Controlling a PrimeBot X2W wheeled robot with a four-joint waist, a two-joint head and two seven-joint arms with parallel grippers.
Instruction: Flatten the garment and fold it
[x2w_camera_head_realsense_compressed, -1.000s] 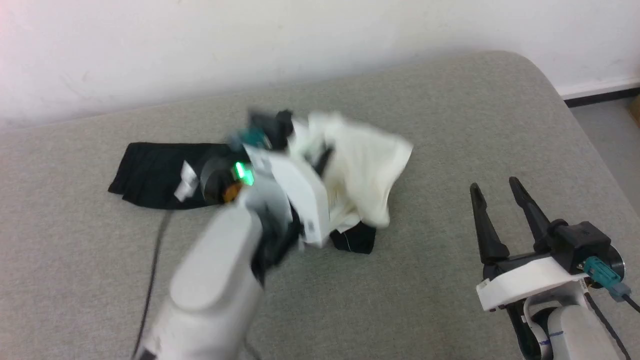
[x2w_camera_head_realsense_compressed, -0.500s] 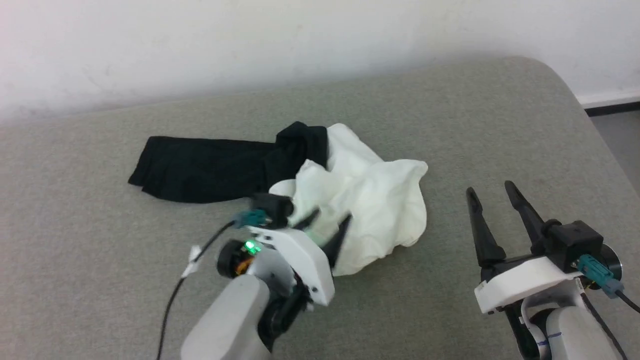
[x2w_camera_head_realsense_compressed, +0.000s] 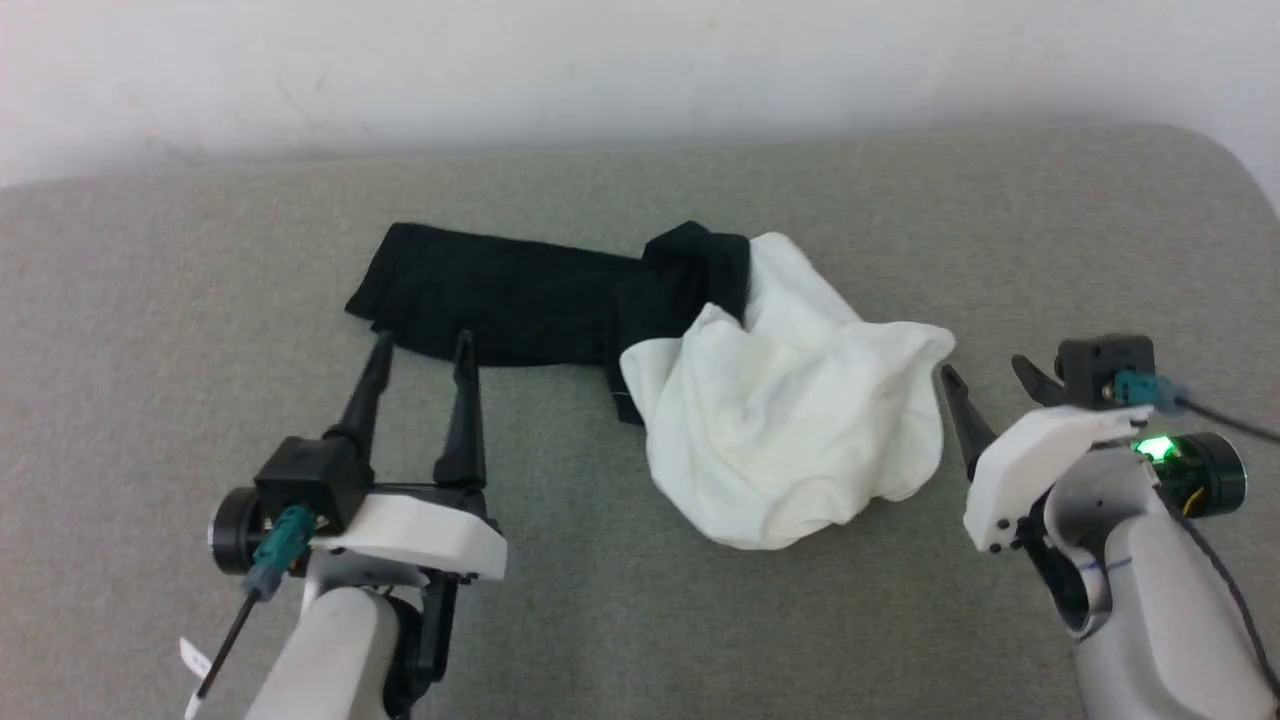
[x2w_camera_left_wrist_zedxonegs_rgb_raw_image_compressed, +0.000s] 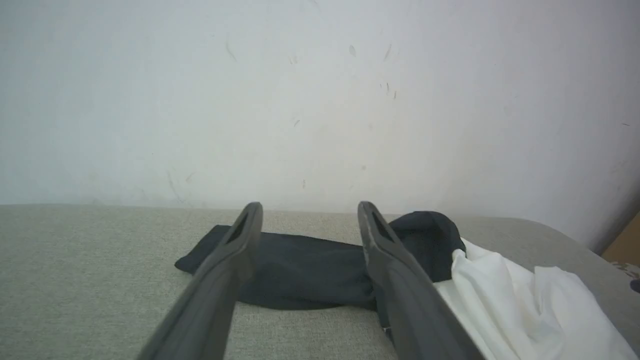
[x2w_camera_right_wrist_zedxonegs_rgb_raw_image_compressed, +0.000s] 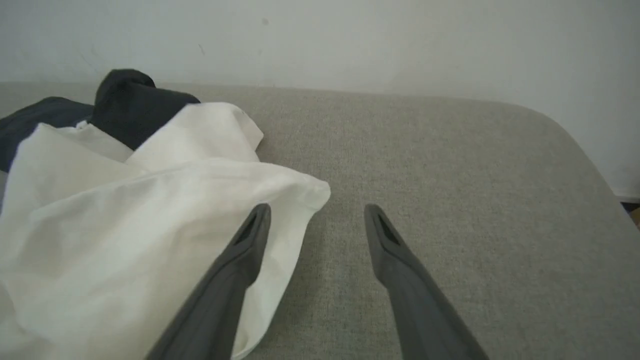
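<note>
arms (x2w_camera_head_realsense_compressed: 1150, 610) pale grey | left tool (x2w_camera_head_realsense_compressed: 423, 342), right tool (x2w_camera_head_realsense_compressed: 982, 370): dark fingers (x2w_camera_head_realsense_compressed: 462, 400) | plugs (x2w_camera_head_realsense_compressed: 283, 535) seemingly teal

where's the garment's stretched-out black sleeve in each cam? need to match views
Head view: black sleeve left of centre, lying flat.
Left wrist view: black sleeve at centre, seen between the fingers of the left gripper.
Right wrist view: black sleeve at the left edge, upper part.
Shared landmark: the crumpled white body, right of the sleeve in every view.
</note>
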